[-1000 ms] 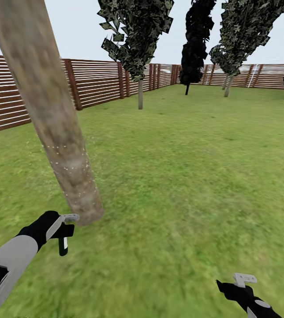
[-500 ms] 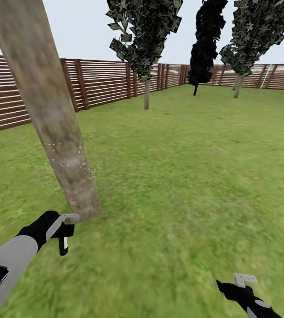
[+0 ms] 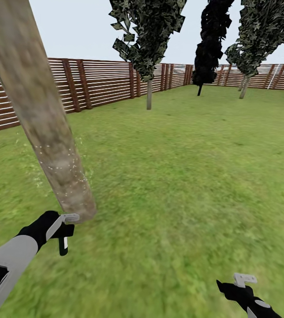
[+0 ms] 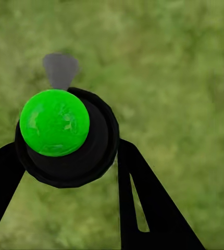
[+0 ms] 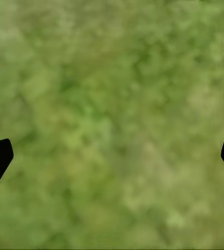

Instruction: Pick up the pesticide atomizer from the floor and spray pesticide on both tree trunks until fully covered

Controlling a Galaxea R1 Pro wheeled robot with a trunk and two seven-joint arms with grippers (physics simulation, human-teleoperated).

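Head view: fenced (image 3: 98,81) green lawn (image 3: 190,176)

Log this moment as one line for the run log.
left gripper: shut on pesticide atomizer | right gripper: open over lawn | tree trunk: pesticide specks on lower part only

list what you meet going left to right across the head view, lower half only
Left gripper shut on the small dark pesticide atomizer with the bright green top → base of the thick leaning mottled grey-brown tree trunk → open green lawn → right gripper.
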